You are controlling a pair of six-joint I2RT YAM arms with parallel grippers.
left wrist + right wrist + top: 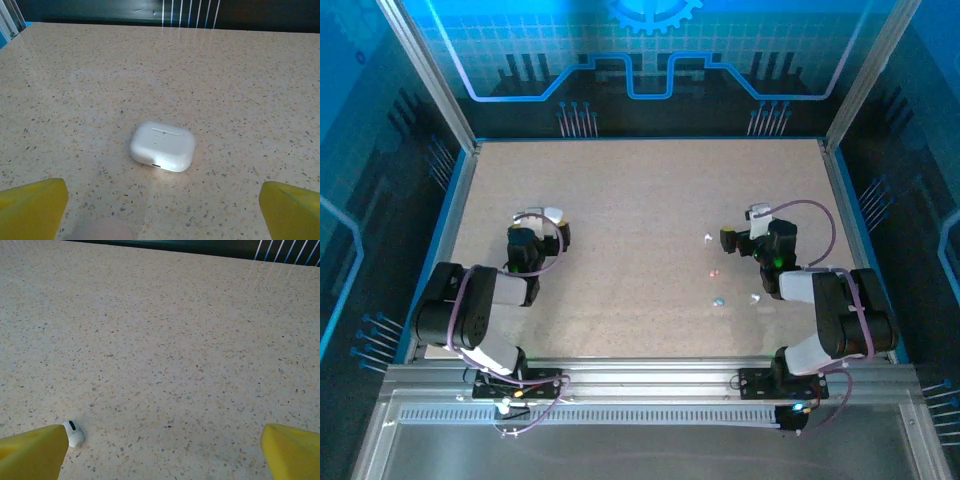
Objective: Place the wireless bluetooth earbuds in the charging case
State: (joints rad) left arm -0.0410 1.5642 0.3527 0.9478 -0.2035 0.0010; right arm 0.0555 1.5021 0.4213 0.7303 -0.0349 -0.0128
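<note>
The charging case (163, 146) is a closed white pill-shaped box lying flat on the speckled table, just ahead of my left gripper (162, 220). That gripper's yellow fingertips (32, 207) stand wide apart with nothing between them. From above, the case (553, 213) lies just off the tip of the left gripper (540, 222). A white earbud (73, 432) rests beside the left finger of my open right gripper (162, 460), not held. The top view shows that white earbud (709, 238), a pink one (713, 272), a light blue one (719, 300) and another white one (755, 297) scattered near the right gripper (745, 228).
The speckled beige table (640, 200) has blue raised edges on the left, right and back. Both arm bases (510, 380) sit on the metal rail at the near edge.
</note>
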